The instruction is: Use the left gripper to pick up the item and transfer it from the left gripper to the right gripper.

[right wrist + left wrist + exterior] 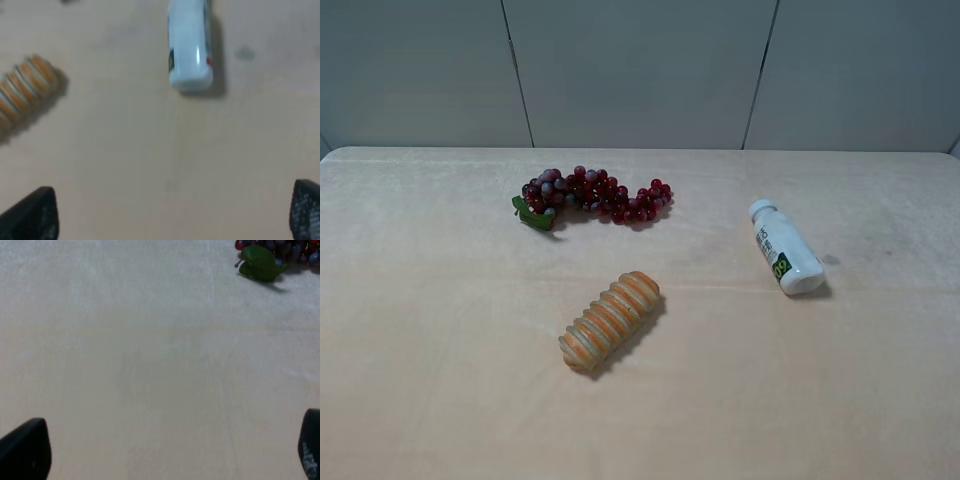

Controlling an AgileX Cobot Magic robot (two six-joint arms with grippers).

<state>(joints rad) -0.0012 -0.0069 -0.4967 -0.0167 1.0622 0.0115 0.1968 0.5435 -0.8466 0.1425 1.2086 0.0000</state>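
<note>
The item, a small white bottle (785, 250) with a white cap and a green-marked label, lies on its side on the table's right half, cap toward the back. The right wrist view also shows the bottle (189, 45), base end toward the camera, well ahead of my right gripper (172, 212), whose black fingertips (32, 215) stand wide apart, open and empty. My left gripper (167, 450) is open too, with only bare table between its fingertips (25, 450). Neither arm appears in the exterior high view.
A red grape bunch (595, 196) with a green leaf (261, 263) lies at the back centre-left. An orange ridged bread roll (611, 320) sits diagonally mid-table, also the roll (25, 90) in the right wrist view. The beige table (440, 340) ends at a grey wall behind.
</note>
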